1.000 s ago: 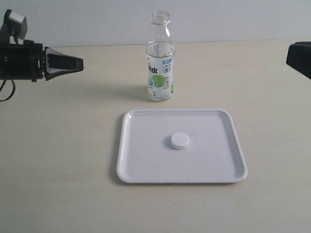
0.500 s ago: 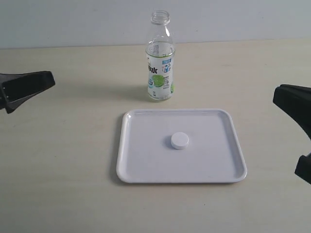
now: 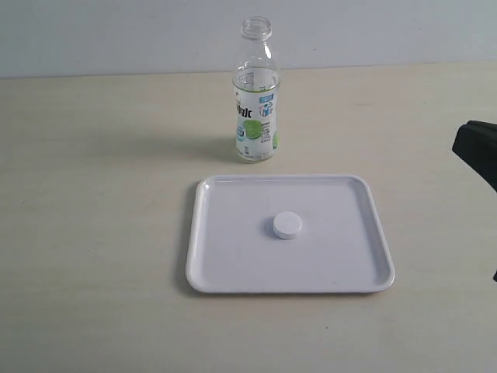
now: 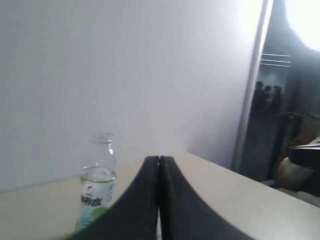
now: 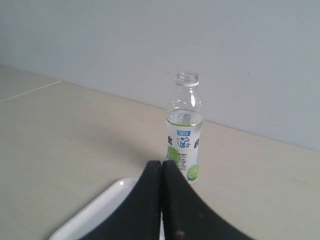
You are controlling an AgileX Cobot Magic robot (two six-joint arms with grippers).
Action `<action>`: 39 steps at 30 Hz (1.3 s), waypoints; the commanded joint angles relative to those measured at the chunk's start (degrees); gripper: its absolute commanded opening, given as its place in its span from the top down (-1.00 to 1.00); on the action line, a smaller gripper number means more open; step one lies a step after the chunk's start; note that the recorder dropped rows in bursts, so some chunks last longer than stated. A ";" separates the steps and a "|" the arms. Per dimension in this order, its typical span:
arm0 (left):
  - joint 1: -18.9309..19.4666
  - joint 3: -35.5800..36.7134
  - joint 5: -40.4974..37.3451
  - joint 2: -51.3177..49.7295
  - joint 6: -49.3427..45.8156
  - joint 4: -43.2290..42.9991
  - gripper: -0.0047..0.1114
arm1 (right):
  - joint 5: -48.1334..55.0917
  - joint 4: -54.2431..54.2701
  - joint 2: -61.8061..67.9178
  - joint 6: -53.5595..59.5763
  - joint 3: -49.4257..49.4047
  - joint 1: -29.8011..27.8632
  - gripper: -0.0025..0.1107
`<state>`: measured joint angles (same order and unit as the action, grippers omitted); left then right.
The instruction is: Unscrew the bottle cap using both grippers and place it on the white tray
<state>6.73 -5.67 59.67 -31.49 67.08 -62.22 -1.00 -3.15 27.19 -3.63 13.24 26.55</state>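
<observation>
The bottle cap [image 3: 287, 225] lies flat on the white tray [image 3: 225, 268], close to its middle. It is well clear of the low raised rim on every side, and nothing touches it. The tray sits flat on the pale desk [image 3: 93, 233], its rounded corners all in sight. Just beyond the tray's far rim, and apart from it, the bottle [image 3: 256, 116] stands upright on the desk with its neck open. Its white, blue and green label, with the lime on it, is turned towards the tray. A plain light wall [image 3: 116, 35] rises behind the desk's far edge.

Both arms are well away from the cap and the bottle. The left gripper [image 4: 159, 161], seen through its own wrist camera, has its two black jaws pressed together along their whole length, with nothing between them. It is held up above the desk. From there the bottle shows fairly large, close to the left of the jaws.

The right gripper [image 5: 161, 164] is the same: jaws shut tight against each other and holding nothing. In its wrist view the bottle stands beyond the tips, and a corner of the tray shows beside the jaws.

From across the room, a black piece of the right arm [image 3: 475, 148] pokes in at the right edge. It is roughly level with the bottle's base and well apart from both bottle and tray.
</observation>
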 commanded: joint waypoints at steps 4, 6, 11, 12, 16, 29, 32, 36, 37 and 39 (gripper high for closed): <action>0.12 2.44 -17.33 11.48 6.87 1.79 0.92 | 1.00 1.04 -0.42 0.36 -0.23 0.07 0.96; 0.12 2.44 -22.85 13.73 8.54 2.39 0.92 | 1.00 4.19 -0.42 0.36 -0.23 0.07 0.96; 0.12 2.53 -35.85 18.15 10.31 5.57 0.92 | 1.00 10.67 -0.42 0.48 -0.23 0.07 0.96; 0.12 2.56 -36.79 18.63 11.40 5.46 0.92 | 1.00 10.67 -0.42 0.48 -0.23 0.07 0.96; 0.12 2.95 -37.27 19.22 11.27 5.03 0.92 | 1.00 10.67 -0.42 0.48 -0.23 0.07 0.96; 0.02 2.95 -37.27 19.22 11.13 4.09 0.92 | 1.00 10.68 -0.42 0.48 -0.23 0.07 0.96; 0.02 2.95 -37.27 19.22 11.13 4.09 0.92 | 1.30 10.68 -0.42 0.48 -0.23 0.18 0.96; 0.01 2.95 -37.39 19.22 11.13 4.09 0.92 | 1.31 10.68 -0.53 0.48 -0.23 0.49 0.96; 0.01 2.95 -37.39 19.22 11.13 4.09 0.92 | 1.31 10.68 -0.53 0.48 -0.23 0.49 0.96; 0.01 2.95 -37.39 19.22 11.13 4.09 0.92 | 1.66 10.68 -0.54 0.48 -0.23 0.49 0.96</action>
<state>6.73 -2.89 22.62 -12.50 77.89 -58.13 0.55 7.62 27.19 -3.63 13.24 26.87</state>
